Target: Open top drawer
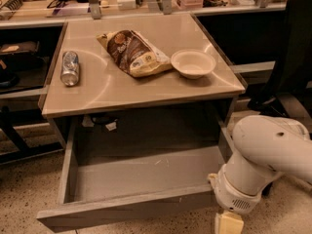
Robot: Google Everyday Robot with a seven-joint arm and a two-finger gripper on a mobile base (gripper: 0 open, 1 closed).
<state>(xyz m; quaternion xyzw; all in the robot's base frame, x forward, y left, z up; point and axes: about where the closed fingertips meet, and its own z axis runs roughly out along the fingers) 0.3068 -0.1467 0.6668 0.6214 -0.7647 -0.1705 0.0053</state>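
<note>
The top drawer [141, 179] stands pulled far out from under the beige tabletop, its deep grey box interior open to view and holding nothing I can see. Its front panel [122, 211] runs along the bottom of the view. My white arm comes in from the right, and my gripper [228, 223] sits at the bottom edge, just right of the drawer's front right corner. Only one pale finger base shows; the fingertips are cut off by the frame.
On the tabletop [97, 91] lie a silver can [70, 68] on its side at left, a brown snack bag [134, 52] in the middle, and a cream bowl [193, 63] at right. A cluttered shelf runs behind. A dark chair [292, 57] stands at right.
</note>
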